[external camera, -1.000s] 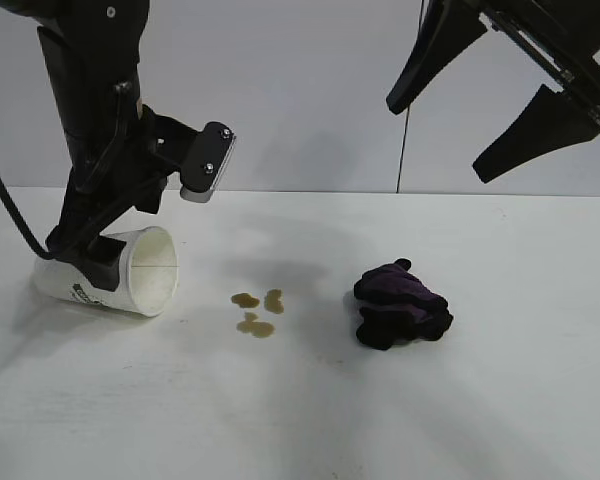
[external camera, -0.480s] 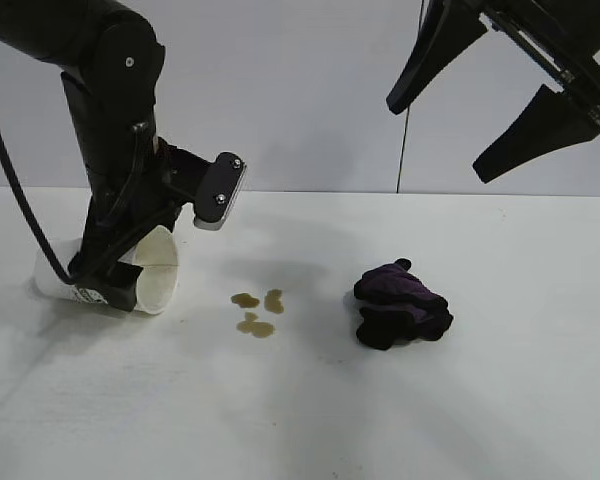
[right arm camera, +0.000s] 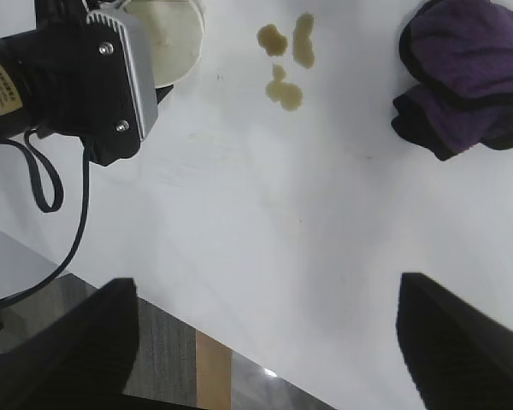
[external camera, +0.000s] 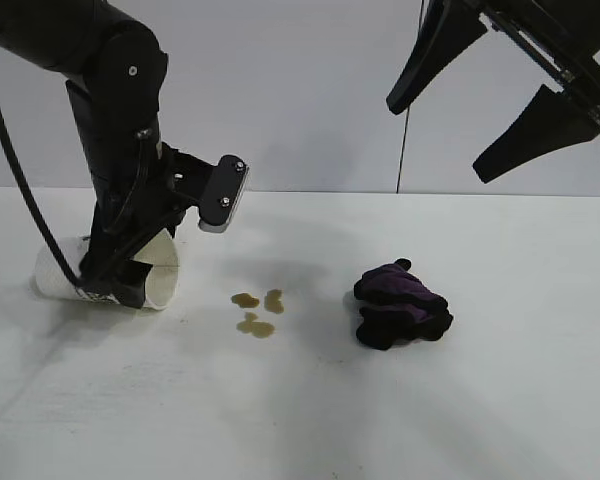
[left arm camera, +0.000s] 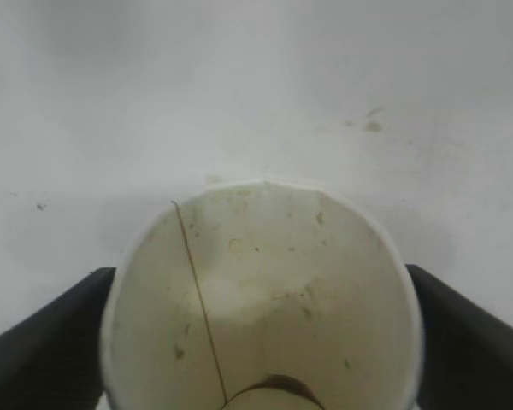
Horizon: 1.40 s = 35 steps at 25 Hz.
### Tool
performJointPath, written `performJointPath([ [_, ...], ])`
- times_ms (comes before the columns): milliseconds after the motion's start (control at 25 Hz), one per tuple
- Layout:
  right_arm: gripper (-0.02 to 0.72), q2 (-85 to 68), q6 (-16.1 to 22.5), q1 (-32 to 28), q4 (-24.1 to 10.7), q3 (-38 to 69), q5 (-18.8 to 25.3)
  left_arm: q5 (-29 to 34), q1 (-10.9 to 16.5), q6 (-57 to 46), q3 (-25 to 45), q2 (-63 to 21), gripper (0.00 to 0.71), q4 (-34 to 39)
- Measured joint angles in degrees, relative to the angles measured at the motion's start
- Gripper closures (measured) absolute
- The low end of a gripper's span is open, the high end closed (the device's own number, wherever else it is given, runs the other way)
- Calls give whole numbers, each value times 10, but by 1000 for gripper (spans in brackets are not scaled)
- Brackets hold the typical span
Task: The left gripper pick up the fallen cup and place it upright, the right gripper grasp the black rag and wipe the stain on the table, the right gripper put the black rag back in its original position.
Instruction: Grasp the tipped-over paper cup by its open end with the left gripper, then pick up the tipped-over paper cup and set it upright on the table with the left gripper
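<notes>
The white paper cup [external camera: 65,272] lies on its side on the white table [external camera: 380,420] at the left, mouth toward the stain. My left gripper [external camera: 120,285] is down over it near the mouth. In the left wrist view the cup's open mouth [left arm camera: 265,299] fills the space between the two black fingers [left arm camera: 43,342], which press against its sides. Three brown stain blotches [external camera: 255,311] lie right of the cup. The black-purple rag [external camera: 400,305] lies further right. My right gripper [external camera: 438,140] hangs open and empty high above the rag.
The right wrist view looks down on the cup [right arm camera: 167,34], stain [right arm camera: 286,60], rag [right arm camera: 466,77] and the left arm's wrist [right arm camera: 77,81] with its cable. The table's edge and floor [right arm camera: 179,367] show there. A grey wall [external camera: 310,90] stands behind the table.
My left gripper has moved right along the cup toward its mouth and settled lower around it; the cup turned slightly. The right arm, rag and stain have not moved.
</notes>
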Motion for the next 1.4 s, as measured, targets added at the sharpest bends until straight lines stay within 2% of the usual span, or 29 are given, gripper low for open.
performJointPath([
  [200,136,0,0,0,0,0,0,1,1,-33,-1,-5,121,-19],
  [360,136,0,0,0,0,0,0,-16,11,-43,-1,-42,121,-124],
  [480,136,0,0,0,0,0,0,-30,26,5,-1,-84,123,-230],
  [600,136,0,0,0,0,0,0,-27,52,84,-1,-130,123,-357],
  [720,136,0,0,0,0,0,0,-7,93,171,-1,-169,123,-485],
  [840,136,0,0,0,0,0,0,21,145,208,-1,-190,123,-555],
  [1120,136,0,0,0,0,0,0,77,251,206,8,-193,126,-584],
  [1280,136,0,0,0,0,0,-1,78,287,209,36,-193,126,-584],
  [1400,136,0,0,0,0,0,-2,62,292,222,76,-193,126,-560],
])
